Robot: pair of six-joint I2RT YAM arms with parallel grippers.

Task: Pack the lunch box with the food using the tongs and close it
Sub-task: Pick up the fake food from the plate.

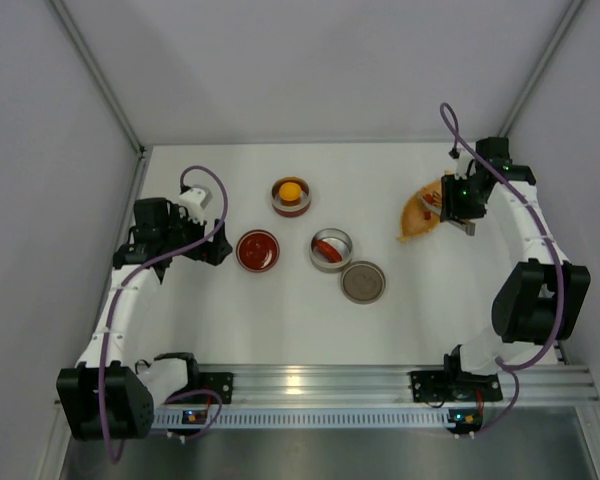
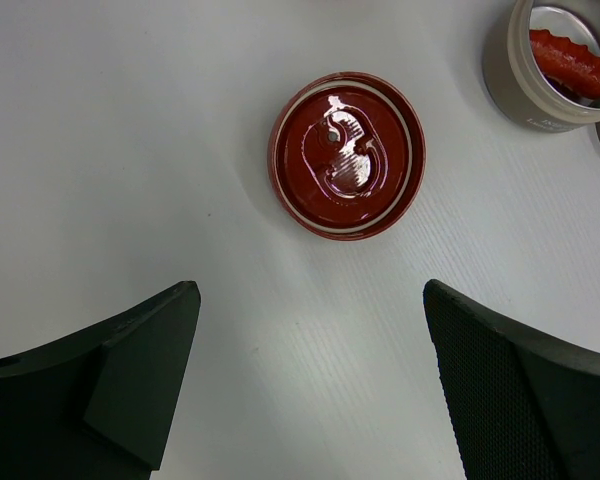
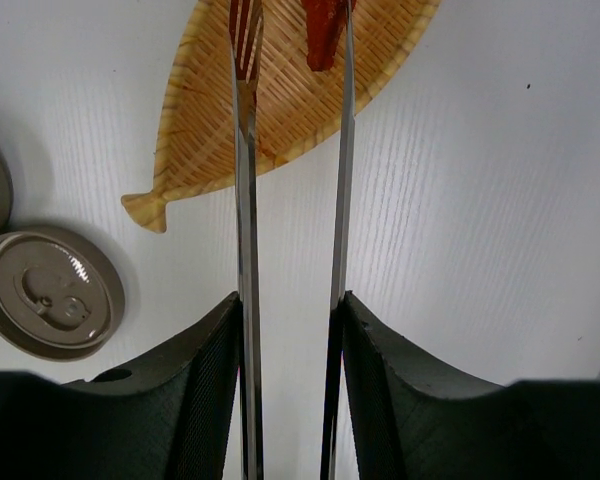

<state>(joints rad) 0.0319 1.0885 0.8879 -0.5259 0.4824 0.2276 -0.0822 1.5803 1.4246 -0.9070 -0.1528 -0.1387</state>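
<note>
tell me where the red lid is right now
In the top view the red lid lies left of centre, between the open left tool and the tin holding the red piece.

top: high behind arms, whole table (image 1: 300, 330) | left wrist: close above red lid (image 2: 347, 155) | right wrist: close, seemingly steep, over leaf-shaped dish (image 3: 195, 110) | top shares both

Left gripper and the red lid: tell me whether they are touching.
Apart. The left wrist view shows the red lid lying flat on the table, with bare white table between it and both fingers of the open left gripper.
</note>
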